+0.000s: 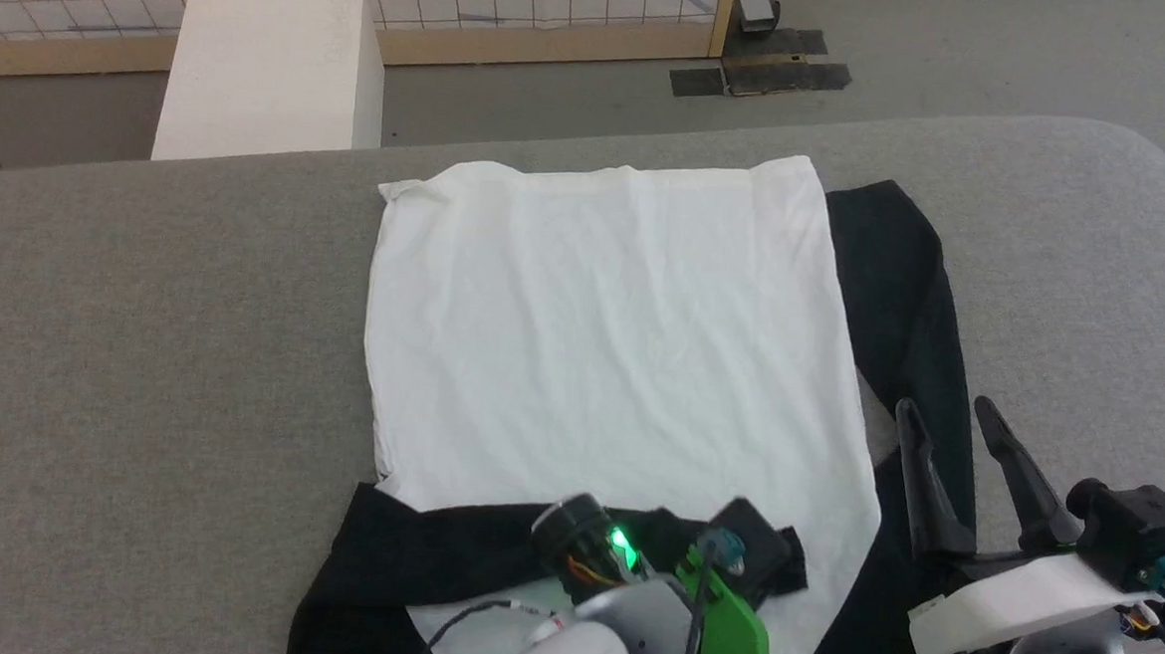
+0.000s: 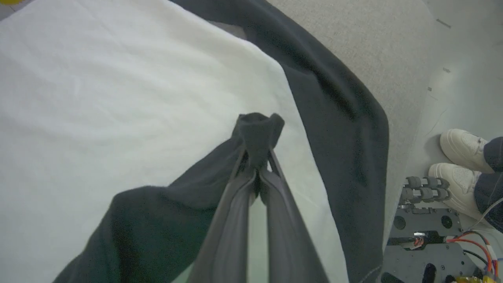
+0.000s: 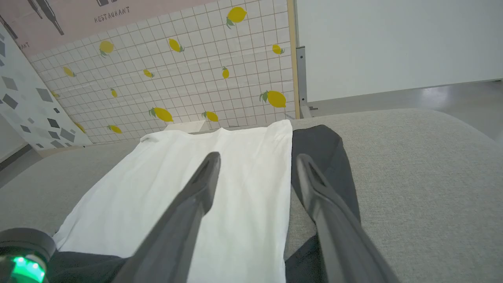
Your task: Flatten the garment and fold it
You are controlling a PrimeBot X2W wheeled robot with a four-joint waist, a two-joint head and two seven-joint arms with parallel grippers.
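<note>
The garment [image 1: 601, 348] lies flat on the grey table [image 1: 143, 344], white body up, no print showing. One black sleeve [image 1: 904, 284] runs down its right edge. The other black sleeve [image 1: 431, 548] is drawn across the near end of the white body. In the left wrist view my left gripper [image 2: 257, 161] is shut on that sleeve's cuff [image 2: 257, 129], held well above the white cloth [image 2: 98, 98]. Its wrist [image 1: 629, 579] shows at the bottom centre of the head view. My right gripper [image 1: 945, 408] hangs open over the right sleeve with nothing between its fingers [image 3: 204, 184].
A white box [image 1: 267, 71] stands on the floor behind the table's far left. A lemon-tiled partition [image 3: 177, 78] closes off the back. A person's white shoes [image 2: 459, 157] stand on the floor beside my base [image 2: 424, 232], off the table's right edge.
</note>
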